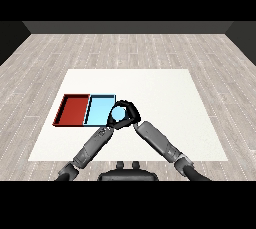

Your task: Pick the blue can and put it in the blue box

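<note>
Over the near right corner of the light blue tray (100, 109) the right hand (128, 110) curled round the blue can (119, 114) — its black fingers arched above and down the right side of the can, whose pale blue round face showed between them. The can sat at the tray's right edge, partly over the rim; whether it was touching the tray or held above it could not be told from this view. The right forearm (159, 141) ran from the lower right up and leftward to that hand.

From the lower left the left forearm (93, 145) reached up and rightward, and the left hand (113, 123) lay just beneath and beside the can, close against the right hand. Its fingers were hidden in the dark cluster there, so I could not tell whether they were straight or curled.

Left of the blue tray, touching it side by side, lay the red tray (72, 109). Both trays rested on the left part of the white table (165, 98) — well apart from its right edge.
</note>
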`<state>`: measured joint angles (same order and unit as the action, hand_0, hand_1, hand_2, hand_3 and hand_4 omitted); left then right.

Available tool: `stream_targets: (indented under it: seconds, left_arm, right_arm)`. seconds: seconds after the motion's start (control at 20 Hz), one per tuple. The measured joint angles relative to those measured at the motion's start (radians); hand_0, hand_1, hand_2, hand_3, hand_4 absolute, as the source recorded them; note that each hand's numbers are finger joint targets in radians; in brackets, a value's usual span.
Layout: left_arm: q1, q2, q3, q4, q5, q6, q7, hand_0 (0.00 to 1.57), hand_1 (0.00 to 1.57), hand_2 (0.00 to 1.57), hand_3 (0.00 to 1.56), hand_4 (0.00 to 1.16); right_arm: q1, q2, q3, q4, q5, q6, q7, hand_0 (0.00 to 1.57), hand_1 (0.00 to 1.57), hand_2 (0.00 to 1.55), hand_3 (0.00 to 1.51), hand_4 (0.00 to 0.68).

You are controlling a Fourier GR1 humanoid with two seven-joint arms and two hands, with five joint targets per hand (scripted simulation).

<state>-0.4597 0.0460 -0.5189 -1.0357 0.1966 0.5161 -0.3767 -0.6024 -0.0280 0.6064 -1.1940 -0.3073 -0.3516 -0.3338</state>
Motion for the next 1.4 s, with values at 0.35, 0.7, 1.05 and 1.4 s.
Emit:
stream_targets:
  seconds: [0.35, 0.7, 1.05, 1.4]
  left_arm:
    - [0.017, -0.014, 0.009, -0.010, 0.061, -0.033, -0.017, 1.48, 1.48, 1.46, 1.37, 0.60]
    - [0.016, -0.025, 0.014, 0.037, 0.111, -0.042, -0.022, 1.57, 1.57, 1.52, 1.45, 1.10]
    - [0.008, -0.039, 0.015, 0.067, 0.129, -0.059, -0.046, 1.57, 1.57, 1.55, 1.48, 1.14]
    - [0.004, -0.030, 0.019, 0.070, 0.109, -0.049, -0.035, 1.57, 1.57, 1.57, 1.51, 1.13]
  right_arm:
    - [0.023, 0.004, -0.010, -0.038, 0.004, -0.008, 0.029, 1.41, 1.41, 1.45, 1.40, 0.552]
    - [0.034, 0.014, -0.035, -0.027, -0.073, 0.031, 0.018, 0.00, 0.00, 0.00, 0.00, 0.000]
    - [0.058, 0.024, -0.066, -0.041, -0.057, 0.056, 0.028, 0.00, 0.00, 0.00, 0.00, 0.000]
    - [0.084, 0.025, -0.083, -0.071, -0.057, 0.063, 0.043, 0.00, 0.00, 0.00, 0.00, 0.000]
